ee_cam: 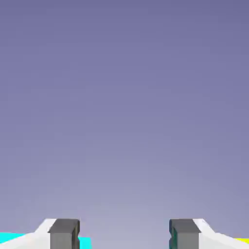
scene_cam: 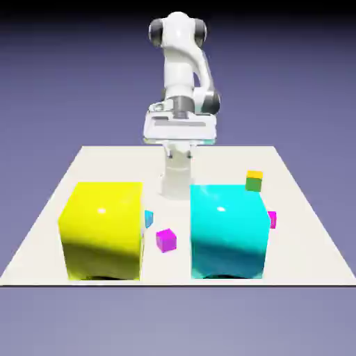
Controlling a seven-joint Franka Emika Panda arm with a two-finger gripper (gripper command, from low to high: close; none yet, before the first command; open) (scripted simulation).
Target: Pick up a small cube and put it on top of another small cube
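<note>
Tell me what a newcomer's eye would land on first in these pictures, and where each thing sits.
Two big glossy cubes dominate the table's near edge: the big yellow cube at the exterior view's left, the big cyan cube at its right. Between them lies a tiny magenta cube; a second magenta cube peeks from behind the cyan one. The white arm rises behind, near the table's middle, and the hand view shows mostly backdrop.
</note>
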